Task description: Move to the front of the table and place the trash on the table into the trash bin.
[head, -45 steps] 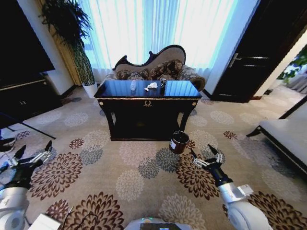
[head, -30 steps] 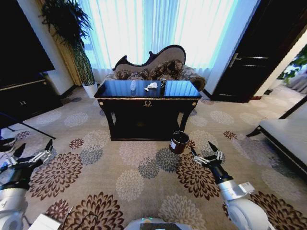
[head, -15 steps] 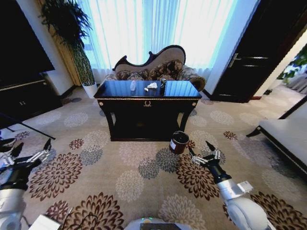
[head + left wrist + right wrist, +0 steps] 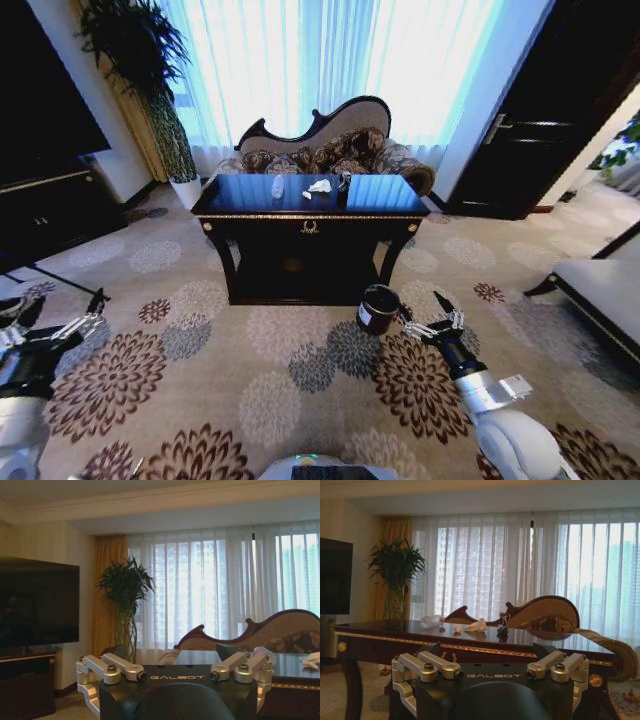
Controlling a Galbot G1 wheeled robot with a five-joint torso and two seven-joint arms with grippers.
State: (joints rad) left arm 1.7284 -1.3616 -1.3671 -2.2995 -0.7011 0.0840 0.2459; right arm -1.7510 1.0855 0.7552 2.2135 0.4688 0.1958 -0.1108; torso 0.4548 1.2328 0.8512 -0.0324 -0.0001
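Both grippers spread wide and empty, right gripper [image 4: 432, 318] beside the trash bin [image 4: 378, 308]; beyond, desk [image 4: 310, 212] bearing light, crushable bottle [image 4: 278, 186], best grasped mid-body.

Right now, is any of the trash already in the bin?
No: in the head view the bottle, the paper balls and the small dark item all lie on the table, apart from the trash bin on the carpet.

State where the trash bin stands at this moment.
In the head view the trash bin stands on the patterned carpet just in front of the table's right front leg, close beside the right pincer.
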